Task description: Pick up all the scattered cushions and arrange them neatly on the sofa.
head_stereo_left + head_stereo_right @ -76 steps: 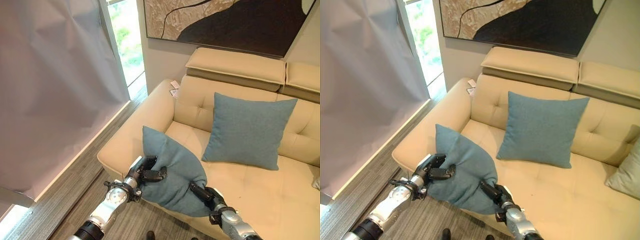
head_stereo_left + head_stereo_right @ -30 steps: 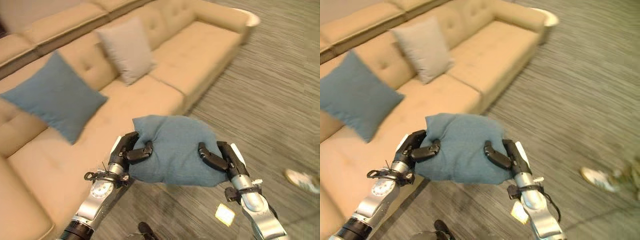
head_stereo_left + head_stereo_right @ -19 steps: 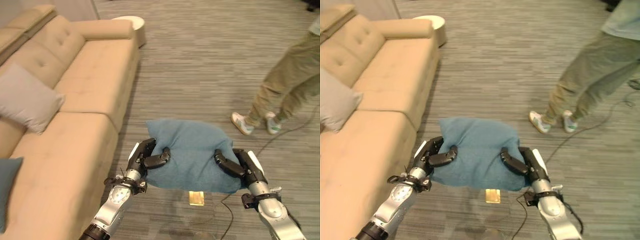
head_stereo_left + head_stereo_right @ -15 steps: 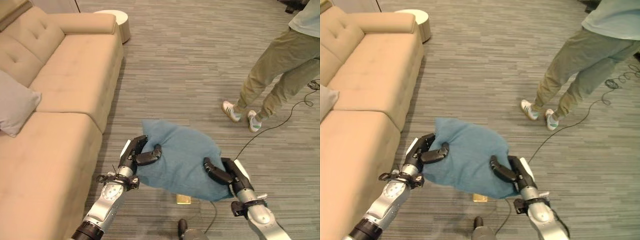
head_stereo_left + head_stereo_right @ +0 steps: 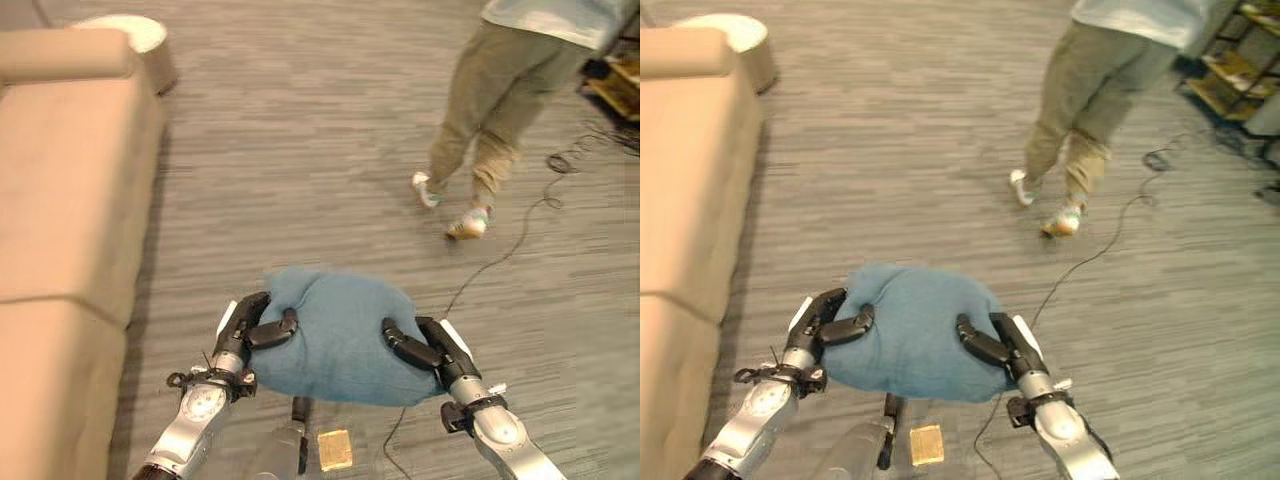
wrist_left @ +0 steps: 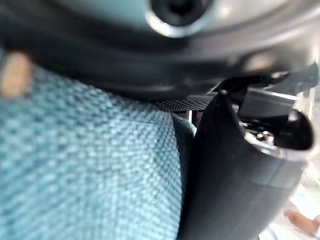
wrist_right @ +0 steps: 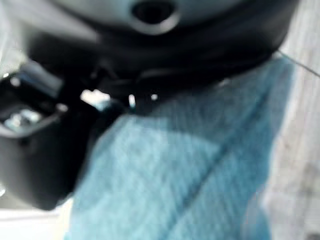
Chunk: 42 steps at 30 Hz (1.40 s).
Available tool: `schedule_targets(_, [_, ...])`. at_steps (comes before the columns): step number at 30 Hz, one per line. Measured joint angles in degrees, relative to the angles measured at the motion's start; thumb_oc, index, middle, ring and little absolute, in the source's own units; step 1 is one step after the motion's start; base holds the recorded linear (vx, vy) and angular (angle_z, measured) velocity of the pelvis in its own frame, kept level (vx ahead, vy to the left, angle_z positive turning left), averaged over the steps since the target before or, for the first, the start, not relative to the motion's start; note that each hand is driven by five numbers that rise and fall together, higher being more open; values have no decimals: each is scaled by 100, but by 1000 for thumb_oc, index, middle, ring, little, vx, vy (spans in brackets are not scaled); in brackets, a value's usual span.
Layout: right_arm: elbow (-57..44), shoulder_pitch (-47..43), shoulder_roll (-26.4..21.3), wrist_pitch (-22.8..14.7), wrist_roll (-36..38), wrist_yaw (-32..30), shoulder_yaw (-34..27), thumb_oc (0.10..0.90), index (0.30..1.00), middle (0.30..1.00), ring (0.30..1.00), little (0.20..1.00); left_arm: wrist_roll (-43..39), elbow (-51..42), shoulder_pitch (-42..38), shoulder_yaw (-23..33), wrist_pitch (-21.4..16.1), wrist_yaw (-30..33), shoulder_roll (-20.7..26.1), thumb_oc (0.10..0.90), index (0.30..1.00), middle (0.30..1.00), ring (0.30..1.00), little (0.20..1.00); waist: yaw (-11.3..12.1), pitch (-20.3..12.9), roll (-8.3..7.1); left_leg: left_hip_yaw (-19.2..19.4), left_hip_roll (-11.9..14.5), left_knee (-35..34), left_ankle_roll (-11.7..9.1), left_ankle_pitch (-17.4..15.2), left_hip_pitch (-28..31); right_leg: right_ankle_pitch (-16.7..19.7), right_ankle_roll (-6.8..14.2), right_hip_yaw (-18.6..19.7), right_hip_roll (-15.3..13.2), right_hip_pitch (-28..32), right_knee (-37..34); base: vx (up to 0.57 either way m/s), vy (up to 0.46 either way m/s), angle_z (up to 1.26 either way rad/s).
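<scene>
The sofa (image 5: 60, 200) runs along the left side of the scene, and the stretch of seat visible carries no cushion. Just right of the sofa's front edge, out over the carpet, the left hand (image 5: 252, 328) has fingers and thumb curled into the left side of a blue cushion (image 5: 335, 335). The cushion hangs between both hands, clear of the floor and not touching the sofa. On its right side the right hand (image 5: 425, 348) is clamped on in the same way, fingers dug into the fabric. Further right of the sofa, well away, a person (image 5: 500, 110) stands on the carpet. Judged progress: this cushion is picked up but not yet placed; setting it down remains.
</scene>
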Motion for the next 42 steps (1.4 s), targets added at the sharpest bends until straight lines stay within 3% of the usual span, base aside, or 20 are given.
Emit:
schedule_targets(2, [1,32,102,7,-1,-10,-120,400,300,300,300,300,-1,-11,-34,-57,17,8,-19,400,300,300,300,300,-70,37,88,-118,-67,147,189,-354,392,460,-50,-487,-218,-32,334,756,309,3])
schedule_targets(4, [-73,36,264,10,-3,-18,-361,400,300,300,300,300,2,-55,-251,-79,22,41,-89,400,300,300,300,300,-353,275,713,-693,182,-404,256,-534,1500,769,-420,-1724,-273,-874,1645,856,177,33])
schedule_targets(7, [-320,16,194,3,16,-11,-464,400,300,300,300,300,17,-2,-613,-37,18,40,-129,400,300,300,300,300,-867,343,981,-1411,146,-1101,-25,-781,2495,14,-1204,-2619,-519,-1928,-24,900,-114,87])
schedule_targets(11, [-86,84,-40,-6,168,-27,-391,400,300,300,300,300,208,169,-735,-130,15,5,-324,400,300,300,300,300,-1409,230,1043,-1856,183,-1147,-453,-1033,3383,612,-1509,-1609,-356,-2347,-3958,735,-229,127])
schedule_targets(14, [246,108,-80,2,178,-34,-268,400,300,300,300,300,231,312,-454,-305,18,22,-466,400,300,300,300,300,-1377,54,1133,-1981,373,-982,-853,-1298,4201,917,-1446,-1485,-401,-2539,-3641,635,-276,90])
schedule_targets(16, [370,477,-92,116,173,-31,-229,400,300,300,300,300,241,592,-168,-429,34,22,-637,400,300,300,300,300,-1356,-384,1191,-2025,439,453,-956,-1486,4038,2195,-1760,-1301,-324,-2323,-3191,395,-330,78])
schedule_targets(17, [592,365,-273,121,177,-25,-179,400,300,300,300,300,231,661,-14,-426,78,17,-772,400,300,300,300,300,-1169,-555,1565,-1911,687,1186,-1007,-876,3611,1558,-2029,-1515,58,-2325,-2800,403,-550,30])
schedule_targets(18, [721,203,-302,164,178,-4,-184,400,300,300,300,300,227,657,-77,-437,100,-3,-725,400,300,300,300,300,-1032,-508,1610,-1667,800,2684,-1047,-457,2811,1454,-2034,-1441,166,-2195,-2781,387,-582,26])
schedule_targets(20, [783,23,-270,175,190,-3,-119,400,300,300,300,300,217,622,-226,-372,102,-63,-658,400,300,300,300,300,-958,-231,1268,-1266,978,4135,-661,-170,1845,1185,-2231,-1354,222,-1706,-2967,419,-486,48])
schedule_targets(22, [911,-309,-31,174,188,-26,66,400,300,300,300,300,183,555,-174,-226,111,-61,-407,400,300,300,300,300,-698,92,526,-319,1431,5040,-234,-374,893,1159,-2267,-1324,186,-797,-3590,550,-213,30])
schedule_targets(24, [807,-495,32,162,189,-32,141,400,300,300,300,300,-31,540,-47,-50,133,-55,-291,400,300,300,300,300,-468,146,271,-6,1442,4668,-578,-657,267,1045,-2381,-1413,226,-85,-4159,649,-94,23])
schedule_targets(28, [683,-853,-86,153,179,-39,199,400,300,300,300,300,-132,376,-6,202,132,-14,-426,400,300,300,300,300,-107,256,467,909,1282,2410,-539,-1072,-516,531,-2171,-1515,350,891,-4799,632,42,15])
schedule_targets(30, [830,-975,-111,141,146,-46,246,400,300,300,300,300,-130,349,3,388,103,-24,-571,400,300,300,300,300,47,239,696,2201,1340,376,-585,-913,-881,145,-1859,-2137,458,1535,-5093,694,113,42])
schedule_targets(32, [963,-969,44,172,32,-35,353,400,300,300,300,300,-167,345,160,463,111,-16,-552,400,300,300,300,300,280,166,752,3059,1423,42,-456,-855,-1074,-136,-1375,-2604,560,2074,-4967,781,223,36])
schedule_targets(33, [992,-964,84,176,-24,-32,400,400,300,300,300,300,-245,357,242,468,116,-11,-546,400,300,300,300,300,334,114,847,2844,1443,164,-266,-895,-1090,-294,-1136,-2680,568,2082,-4501,548,123,22])
schedule_targets(34, [1039,-823,196,189,-127,-47,443,400,300,300,300,300,-358,391,436,436,133,9,-544,400,300,300,300,300,399,14,909,2168,1129,-51,390,-439,-779,-411,-1006,-2757,419,1986,-3268,521,102,35])
schedule_targets(36, [894,-478,251,190,-160,-21,519,400,300,300,300,300,-419,379,570,443,143,36,-449,400,300,300,300,300,502,-165,582,1923,795,64,389,342,-539,46,-589,-2726,-239,1346,-1138,444,126,62])
schedule_targets(37, [809,-381,376,189,-191,-5,450,400,300,300,300,300,-472,374,541,463,154,22,-460,400,300,300,300,300,459,-119,484,1680,547,549,825,5,-421,681,-497,-2713,-508,1016,-103,567,87,134])
schedule_targets(38, [841,-373,478,223,-198,-30,350,400,300,300,300,300,-488,375,496,450,197,34,-437,400,300,300,300,300,198,-125,495,1446,394,731,840,-195,-281,1382,-495,-2756,-658,667,648,559,3,135])
schedule_targets(42, [761,-380,505,226,-223,-36,54,400,300,300,300,300,-574,321,248,442,188,98,-754,400,300,300,300,300,-193,113,956,-286,181,-331,527,-102,1033,716,-909,-2394,31,-759,751,527,-136,170])
